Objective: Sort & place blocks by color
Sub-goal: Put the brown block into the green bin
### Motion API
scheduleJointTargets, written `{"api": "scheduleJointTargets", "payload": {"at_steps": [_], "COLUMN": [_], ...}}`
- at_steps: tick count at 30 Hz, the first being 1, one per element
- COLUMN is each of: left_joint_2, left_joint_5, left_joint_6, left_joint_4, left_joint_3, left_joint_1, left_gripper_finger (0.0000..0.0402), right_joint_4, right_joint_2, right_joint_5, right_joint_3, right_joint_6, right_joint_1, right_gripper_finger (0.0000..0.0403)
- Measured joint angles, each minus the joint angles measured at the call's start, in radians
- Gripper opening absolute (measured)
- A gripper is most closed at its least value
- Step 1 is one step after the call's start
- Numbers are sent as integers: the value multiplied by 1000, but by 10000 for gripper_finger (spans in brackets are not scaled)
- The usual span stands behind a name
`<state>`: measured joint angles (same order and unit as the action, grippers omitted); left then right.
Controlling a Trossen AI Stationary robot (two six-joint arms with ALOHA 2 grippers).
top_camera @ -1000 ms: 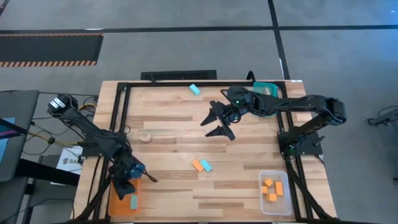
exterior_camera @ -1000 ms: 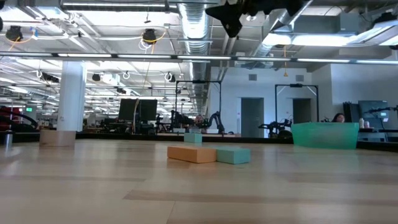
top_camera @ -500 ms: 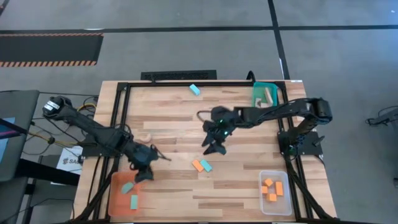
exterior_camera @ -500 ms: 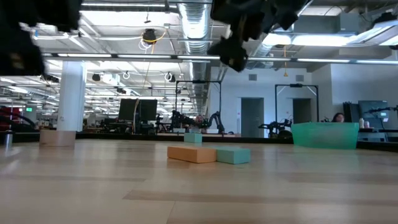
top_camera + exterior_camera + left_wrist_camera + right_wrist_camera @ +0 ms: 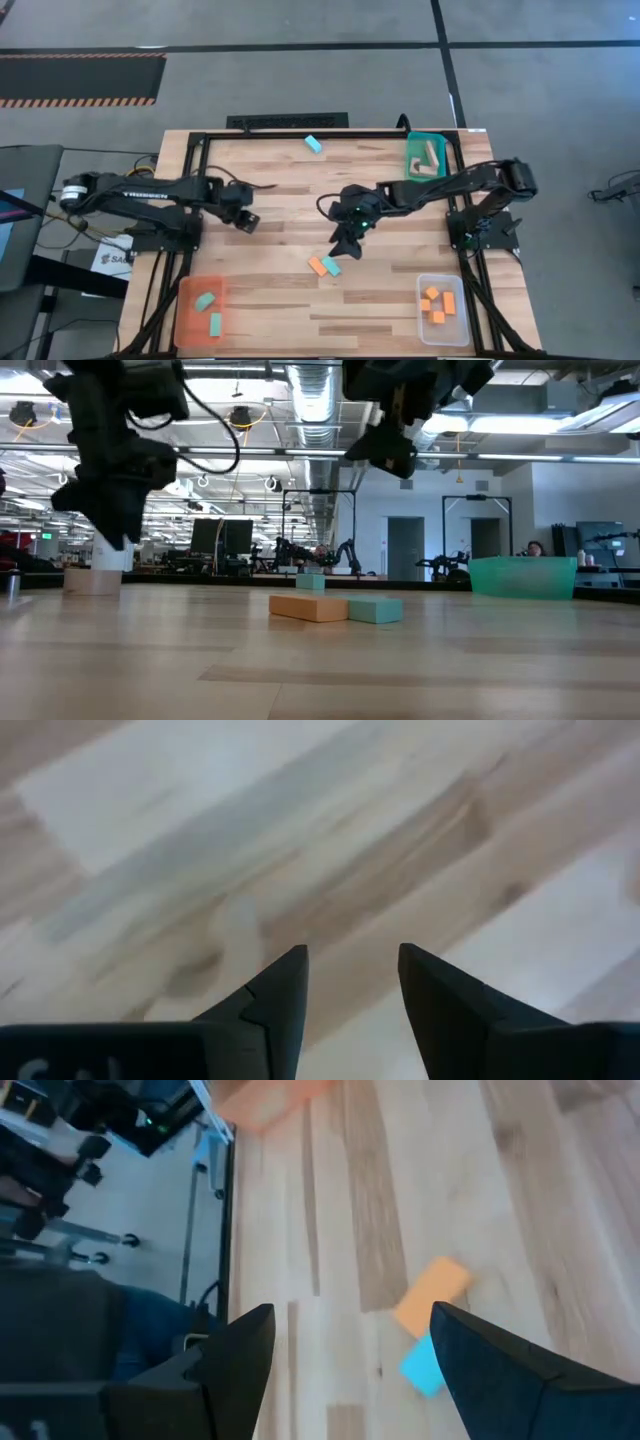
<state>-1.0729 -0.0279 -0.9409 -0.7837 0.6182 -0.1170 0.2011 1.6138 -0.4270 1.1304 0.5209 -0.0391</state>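
An orange block (image 5: 318,266) and a teal block (image 5: 331,265) lie side by side on the table's middle, also in the low view (image 5: 308,607) (image 5: 375,609). My right gripper (image 5: 341,244) hangs open above and just far-right of them; its wrist view shows the orange block (image 5: 432,1294) and the teal block (image 5: 424,1365) ahead of the fingers. A tan block (image 5: 92,581) rests on the table at left. My left gripper (image 5: 113,538) is open and empty above it (image 5: 247,221). Another teal block (image 5: 313,144) lies by the far edge.
An orange tray (image 5: 186,322) at the near left holds two teal blocks. A teal tray (image 5: 410,160) at the far right holds tan blocks. A clear tray (image 5: 424,325) at the near right holds several orange blocks. Black frame rails border the table.
My left gripper has left a teal block in the orange tray, then gone down and toward the far right, to above the tan block. My right gripper has gone toward the near edge and down, toward the orange and teal pair.
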Motion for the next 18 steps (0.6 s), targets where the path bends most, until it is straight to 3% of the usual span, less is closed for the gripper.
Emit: {"api": "scheduleJointTargets", "payload": {"at_steps": [2,6,18], "left_joint_2": [-13,-26,-69], "left_joint_5": [-43,-15,30], "left_joint_6": [59,162,308], "left_joint_4": [-25,-33,-127], "left_joint_3": [0,0,0], "left_joint_1": [-56,-100,-103], "left_gripper_finger": [151,169,199], "right_joint_4": [15,35,99], "right_joint_2": [-12,-19,-25], "right_joint_5": [7,10,-67], "right_joint_3": [-1,-1,-2], "right_joint_6": [2,-5,-72], "right_joint_1": [-1,0,55], "right_gripper_finger": [291,291,291]}}
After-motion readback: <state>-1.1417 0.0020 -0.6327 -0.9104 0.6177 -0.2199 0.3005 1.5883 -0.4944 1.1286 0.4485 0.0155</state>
